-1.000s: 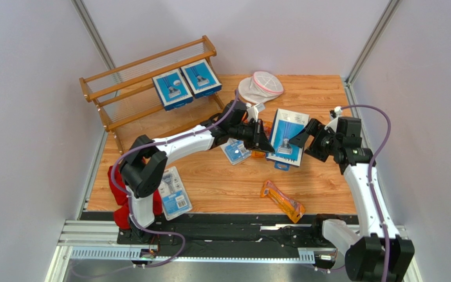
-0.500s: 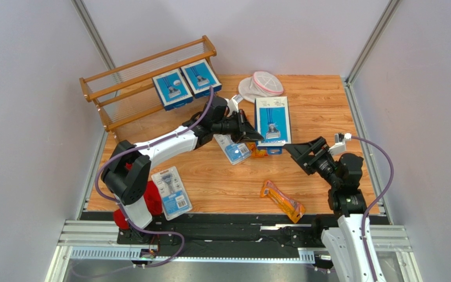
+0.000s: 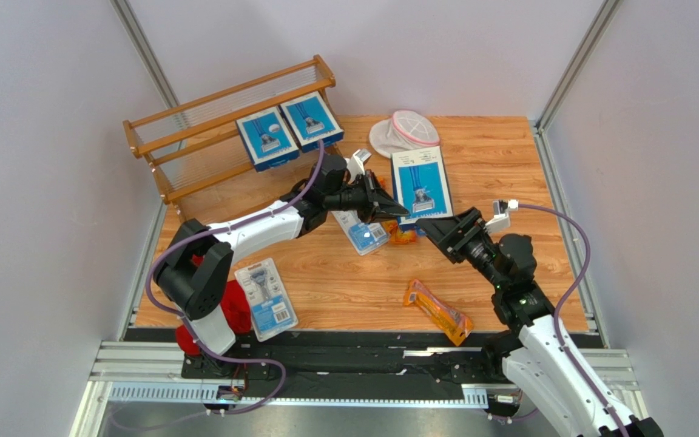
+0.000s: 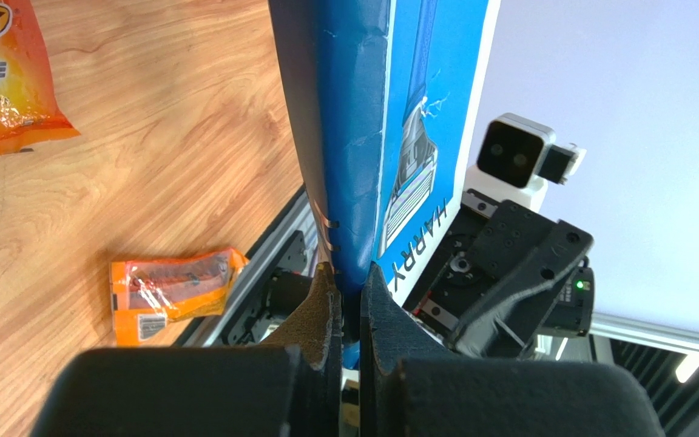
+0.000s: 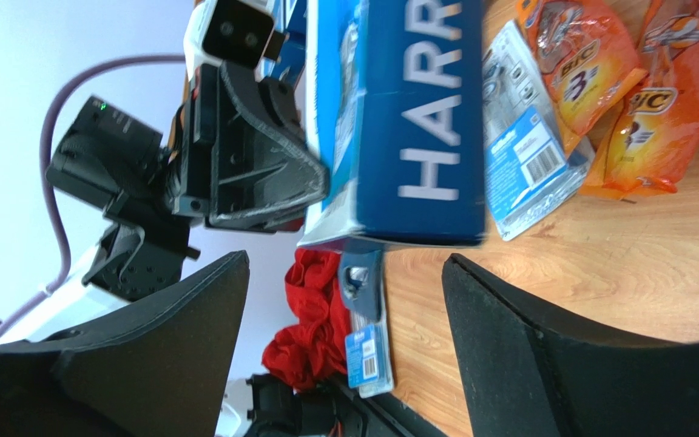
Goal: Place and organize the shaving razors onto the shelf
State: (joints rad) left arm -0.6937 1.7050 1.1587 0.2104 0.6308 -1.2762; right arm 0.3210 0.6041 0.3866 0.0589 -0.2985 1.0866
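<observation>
One blue box [image 3: 421, 177], long axis near-to-far, pinched by left tool [image 3: 400, 211]; right tool [image 3: 438, 230] wide.

Your top camera looks down on the table [image 3: 508, 155] from behind, and both wrist cameras face the box [image 4: 353, 137] closely from opposite sides.

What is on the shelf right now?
One blue box and a second blue box side by side at the right end of the shelf. The rails beneath them are covered.
</observation>
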